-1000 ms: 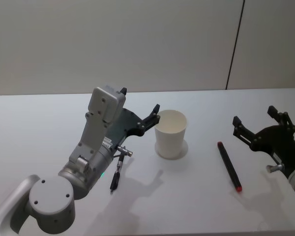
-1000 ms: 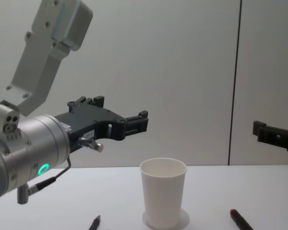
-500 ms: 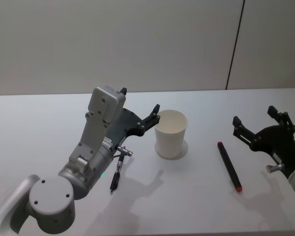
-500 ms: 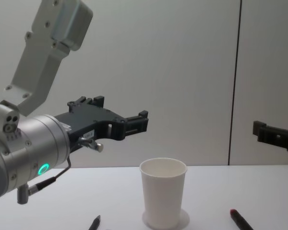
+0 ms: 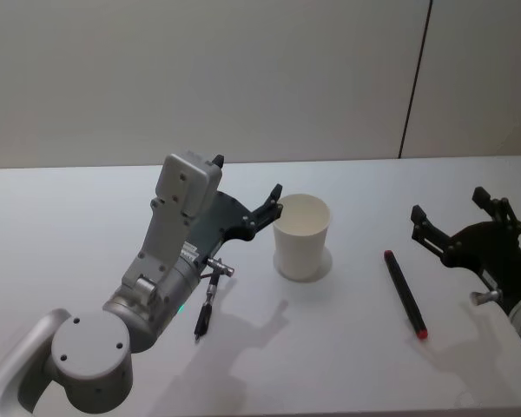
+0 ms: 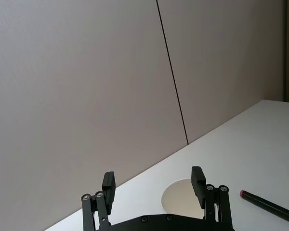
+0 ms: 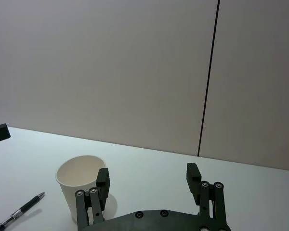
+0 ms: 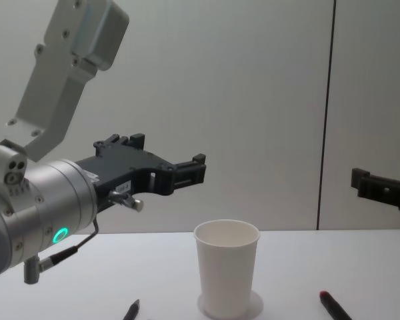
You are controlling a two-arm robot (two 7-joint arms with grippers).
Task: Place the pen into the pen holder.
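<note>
The pen holder (image 5: pixel 301 236) is a white paper cup standing upright mid-table, also in the chest view (image 8: pixel 227 267). A black pen with a red end (image 5: pixel 405 293) lies to its right. A black and silver pen (image 5: pixel 204 308) lies to its left. My left gripper (image 5: pixel 247 178) hovers open and empty above the table, just left of the cup's rim (image 6: pixel 153 179). Farther right, beyond the red-ended pen, my right gripper (image 5: pixel 449 207) hangs open above the table, holding nothing (image 7: pixel 148 175).
The white table (image 5: pixel 78 217) runs back to a plain grey wall with a dark vertical seam (image 5: pixel 414 78). My left arm's silver links (image 5: pixel 169 252) rise over the black and silver pen.
</note>
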